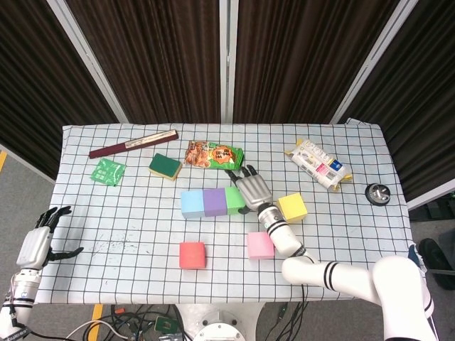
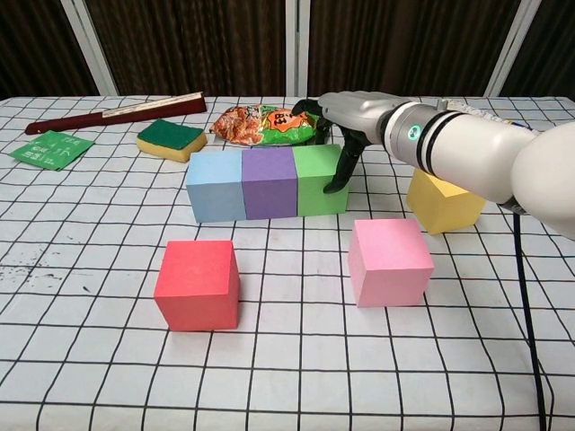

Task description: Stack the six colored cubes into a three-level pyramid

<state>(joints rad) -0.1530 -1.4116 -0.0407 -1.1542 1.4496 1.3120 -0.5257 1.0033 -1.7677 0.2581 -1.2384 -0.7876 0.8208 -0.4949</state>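
A light blue cube [image 2: 215, 185], a purple cube [image 2: 269, 181] and a green cube [image 2: 316, 180] stand side by side in one row at mid-table, faces touching. My right hand [image 2: 346, 119] [image 1: 252, 189] presses its fingers against the green cube's right face and holds nothing. Right of the row sits a yellow cube [image 2: 444, 199]. Nearer the front stand a pink cube [image 2: 390, 260] and a red cube [image 2: 198, 284], each alone. My left hand [image 1: 37, 244] hangs off the table's left edge with its fingers spread and nothing in them.
Behind the row lie an orange-and-green snack bag [image 2: 263, 123] and a green-and-yellow sponge [image 2: 171, 138]. At far left are a dark red stick [image 2: 112, 112] and a green packet [image 2: 50, 148]. A white snack pack [image 1: 318, 164] and a small black round object [image 1: 377, 193] sit at right.
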